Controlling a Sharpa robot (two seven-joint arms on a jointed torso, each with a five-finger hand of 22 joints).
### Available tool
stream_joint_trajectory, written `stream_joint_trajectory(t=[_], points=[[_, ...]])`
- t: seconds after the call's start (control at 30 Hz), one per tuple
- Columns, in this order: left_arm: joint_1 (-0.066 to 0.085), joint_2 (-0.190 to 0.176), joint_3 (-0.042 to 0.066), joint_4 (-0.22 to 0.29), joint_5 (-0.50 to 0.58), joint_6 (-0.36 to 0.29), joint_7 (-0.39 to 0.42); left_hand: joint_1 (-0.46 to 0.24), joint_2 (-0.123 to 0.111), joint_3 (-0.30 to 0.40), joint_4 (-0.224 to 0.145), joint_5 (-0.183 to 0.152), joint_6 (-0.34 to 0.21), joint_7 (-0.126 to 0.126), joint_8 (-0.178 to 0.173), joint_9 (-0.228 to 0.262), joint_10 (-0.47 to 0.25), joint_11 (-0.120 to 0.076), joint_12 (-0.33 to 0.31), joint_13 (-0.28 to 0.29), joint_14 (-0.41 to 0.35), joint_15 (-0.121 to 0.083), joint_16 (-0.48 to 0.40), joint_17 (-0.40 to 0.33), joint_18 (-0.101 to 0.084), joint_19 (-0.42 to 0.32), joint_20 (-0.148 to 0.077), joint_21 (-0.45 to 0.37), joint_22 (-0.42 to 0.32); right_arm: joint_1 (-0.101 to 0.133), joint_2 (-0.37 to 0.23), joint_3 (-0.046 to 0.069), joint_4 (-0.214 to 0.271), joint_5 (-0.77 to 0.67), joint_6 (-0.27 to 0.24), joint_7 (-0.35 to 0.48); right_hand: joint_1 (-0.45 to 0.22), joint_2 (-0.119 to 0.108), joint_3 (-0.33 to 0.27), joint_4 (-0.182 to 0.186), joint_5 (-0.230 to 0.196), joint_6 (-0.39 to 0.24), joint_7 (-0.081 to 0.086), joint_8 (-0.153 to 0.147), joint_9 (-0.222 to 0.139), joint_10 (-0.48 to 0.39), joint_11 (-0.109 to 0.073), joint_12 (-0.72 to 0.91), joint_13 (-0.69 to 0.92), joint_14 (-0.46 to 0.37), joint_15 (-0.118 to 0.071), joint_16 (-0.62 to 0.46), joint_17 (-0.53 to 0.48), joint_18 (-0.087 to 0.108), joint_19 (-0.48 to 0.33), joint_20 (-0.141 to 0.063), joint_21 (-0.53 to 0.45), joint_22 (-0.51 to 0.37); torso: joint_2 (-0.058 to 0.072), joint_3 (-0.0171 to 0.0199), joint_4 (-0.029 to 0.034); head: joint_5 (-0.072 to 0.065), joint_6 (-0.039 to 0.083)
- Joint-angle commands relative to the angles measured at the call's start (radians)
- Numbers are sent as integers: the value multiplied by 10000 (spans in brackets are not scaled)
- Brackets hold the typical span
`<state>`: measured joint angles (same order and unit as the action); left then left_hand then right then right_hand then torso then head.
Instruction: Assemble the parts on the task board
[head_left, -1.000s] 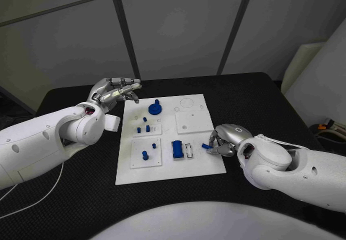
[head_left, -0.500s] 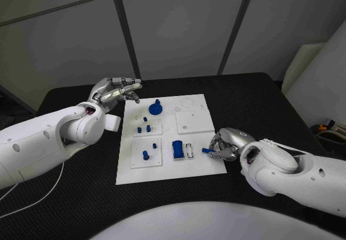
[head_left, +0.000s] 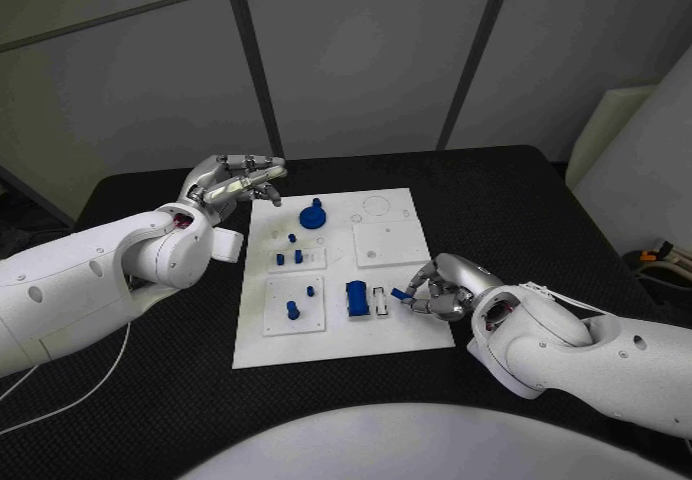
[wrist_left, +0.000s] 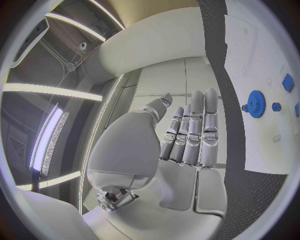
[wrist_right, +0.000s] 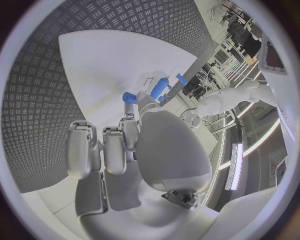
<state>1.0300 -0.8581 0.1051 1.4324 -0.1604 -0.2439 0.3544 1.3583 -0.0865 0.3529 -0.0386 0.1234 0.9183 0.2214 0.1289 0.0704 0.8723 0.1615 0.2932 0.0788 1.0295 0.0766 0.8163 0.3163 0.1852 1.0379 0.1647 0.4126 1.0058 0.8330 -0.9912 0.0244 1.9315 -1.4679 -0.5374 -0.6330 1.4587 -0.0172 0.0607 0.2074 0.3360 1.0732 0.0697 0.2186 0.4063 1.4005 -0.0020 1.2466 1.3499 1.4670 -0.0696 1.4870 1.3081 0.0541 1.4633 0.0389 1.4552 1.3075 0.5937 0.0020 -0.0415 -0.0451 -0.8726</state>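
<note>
moved: since a second earlier our right hand (head_left: 440, 287) had slid inward along the task board (head_left: 389, 345), carrying the small blue part (head_left: 400, 293) from just inside the near-right edge to just beside the white slot (head_left: 379, 301); our left hand (head_left: 231, 180) had not moved.
head view, right: we pinched the small blue part at the fingertips, the rest of the fingers curled in, above the board's near-right area.
head view, left: hand was lifted by the board's far-left corner, holding nothing, fingers lightly bent and close together.
head view, board: blue block (head_left: 355, 298) stood just beside the slot; blue gear (head_left: 312, 214) sat at the far end; small pegs in between.
left wrist view: left hand (wrist_left: 181, 145) had its fingers straight and side by side, nothing in them; the gear (wrist_left: 255, 102) lay on the board beyond.
right wrist view: right hand (wrist_right: 134, 145) had the part (wrist_right: 129, 97) at its fingertips, more blue pieces just past it.
handling: we judged the part light, rigid, smooth plastic, so likely to twist in a fingertip pinch; best held across its flat sides, leaving the end clear for seating.
</note>
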Motion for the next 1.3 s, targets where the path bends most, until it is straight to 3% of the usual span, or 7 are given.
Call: stream_joint_trajectory(t=[0.03,0.17,0.27,0.4,1.17,1.3], points=[[12,-4,6,30,6,115,50,-51,55,-52,-14,46,-51,-10,32,12,-59,-22,32,-9,-43,9,-25,-9,-38,15,72,-55,-9,16,114,3,-75,855,-383,239,-174,-74,69,37,68,159,-64,26,40,166,-116,49,-179,785,-89,50,1410,-135,248,-75,23,870,-4,3,4,22,0],[12,0,6,32,6,120,39,-52,56,-53,-13,46,-52,-9,33,12,-60,-22,33,-9,-44,9,-25,-9,-38,16,72,-56,-9,21,296,5,-239,1474,13,213,-384,-112,127,164,137,162,-62,21,54,180,-113,55,-168,785,-86,50,1410,-136,250,-74,23,874,3,-2,-5,19,0],[13,16,6,33,6,150,12,-52,57,-54,-12,46,-53,-9,35,12,-61,-21,35,-9,-44,10,-25,-10,-38,16,72,-57,-10,25,491,5,-401,1843,274,168,-681,-226,92,302,805,173,-58,22,80,190,-109,51,-161,785,-82,49,1411,-139,256,-70,29,889,6,-8,-17,34,0],[14,35,7,47,6,185,-10,-52,57,-54,-12,46,-53,-9,35,12,-61,-21,35,-9,-44,10,-25,-10,-38,16,72,-57,-10,27,707,7,-543,2042,262,149,-820,-259,76,359,1023,244,-86,71,124,203,-127,59,-148,787,-94,55,1422,-138,257,-74,29,892,2,8,-14,56,0],[16,70,7,3,6,249,-123,26,57,-48,-72,48,-76,-5,51,10,-96,-19,59,-15,-60,4,-26,-18,-34,19,66,-65,-16,34,1315,14,-934,1550,32,242,-1464,-324,-192,702,1209,413,-168,265,308,275,-191,120,-84,796,-146,78,1460,-145,279,-118,49,932,-6,18,-25,131,0],[16,83,7,-12,6,259,-134,26,57,-48,-72,48,-76,-5,51,10,-96,-19,59,-15,-60,4,-26,-18,-34,19,66,-65,-16,35,1344,14,-949,1436,25,251,-1731,-387,-396,788,1481,403,-169,313,377,280,-192,117,-75,793,-149,70,1452,-143,273,-126,39,923,-6,8,-24,114,0]])
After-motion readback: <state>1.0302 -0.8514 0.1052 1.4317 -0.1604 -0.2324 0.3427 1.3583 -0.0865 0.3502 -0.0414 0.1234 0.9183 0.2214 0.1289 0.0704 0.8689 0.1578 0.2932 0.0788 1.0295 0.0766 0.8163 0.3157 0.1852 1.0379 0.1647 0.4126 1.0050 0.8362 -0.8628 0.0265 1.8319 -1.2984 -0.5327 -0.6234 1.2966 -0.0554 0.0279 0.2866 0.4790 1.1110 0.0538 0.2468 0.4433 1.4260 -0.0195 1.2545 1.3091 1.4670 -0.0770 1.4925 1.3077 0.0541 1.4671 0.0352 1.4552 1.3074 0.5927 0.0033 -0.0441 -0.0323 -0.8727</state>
